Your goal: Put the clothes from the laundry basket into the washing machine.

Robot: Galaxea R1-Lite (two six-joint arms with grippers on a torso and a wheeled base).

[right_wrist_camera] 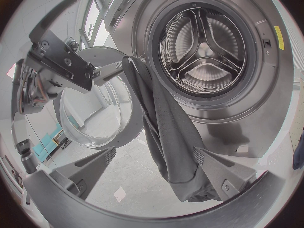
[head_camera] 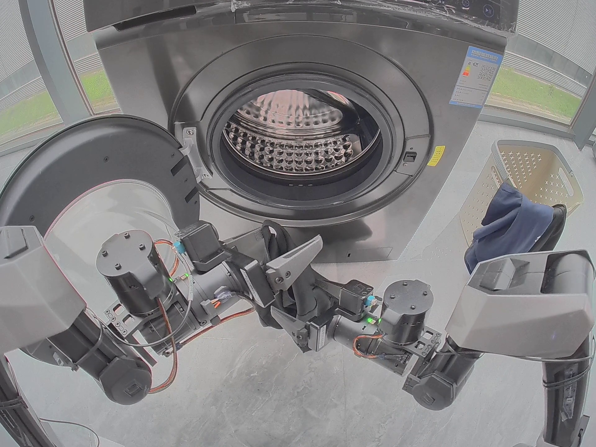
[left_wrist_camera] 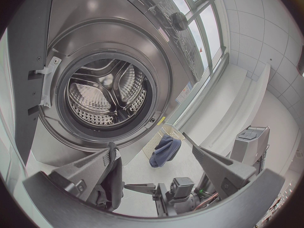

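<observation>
The washing machine (head_camera: 155, 63) has its door (head_camera: 93, 156) swung open. To the machine's right, the laundry basket (head_camera: 540, 169) has a blue garment (head_camera: 512, 225) over its rim. In front of the machine, a dark garment (right_wrist_camera: 164, 127) hangs from one finger of the spread left gripper (left_wrist_camera: 148, 142). The right gripper (right_wrist_camera: 153, 149) is spread too.

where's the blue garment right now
In the head view, the blue garment is draped over the near rim of the laundry basket, on the robot's right, just right of the washing machine.
</observation>
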